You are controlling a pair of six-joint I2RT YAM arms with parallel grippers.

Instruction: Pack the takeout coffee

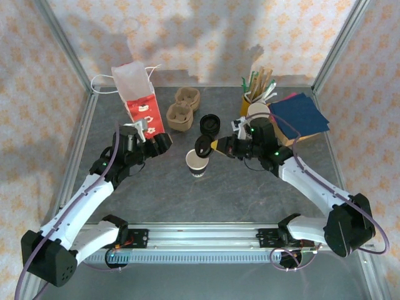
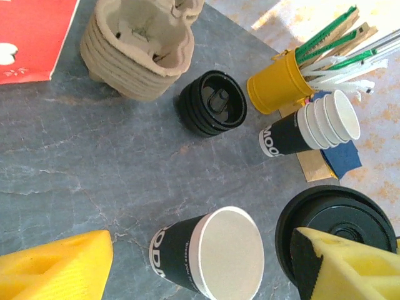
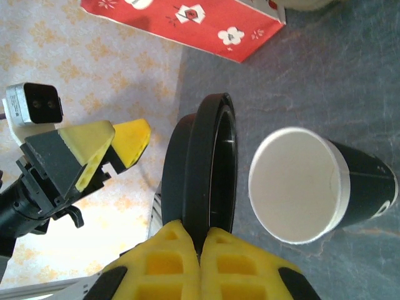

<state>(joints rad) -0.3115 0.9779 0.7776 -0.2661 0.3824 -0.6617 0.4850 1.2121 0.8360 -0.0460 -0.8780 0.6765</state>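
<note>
We saw the cup (image 1: pixel 198 164) standing upright near the middle of the grey worktop (image 1: pixel 250 194). It was white at the top and dark lower down, and its mouth was open.

The right pincer (image 1: pixel 215 145) was clenched on a round black lid (image 1: pixel 203 146). Its two yellow fingers were pressed tight on the lid's rim. The lid stood up on its edge, just beside the far side of the cup's rim. In the right wrist view a thin gap showed between the lid and the cup.

The left pincer (image 1: pixel 137 129) was released, with its fingers wide apart and nothing in them. It hung over the worktop to the left of the cup and well apart from it.

Near the far left corner of the worktop stood a red and white paper bag (image 1: pixel 139 94). Just beside it, toward the middle of the far edge, sat a stack of brown cup trays (image 1: pixel 182 109). A pile of black lids (image 1: pixel 210 123) lay next to the trays.

Along the far edge toward the right stood a yellow pot (image 1: pixel 245 103) full of sticks and straws. A stack of white cups (image 1: pixel 257 111) stood upright beside it. Some blue napkins (image 1: pixel 300 115) lay near the far right corner.
</note>
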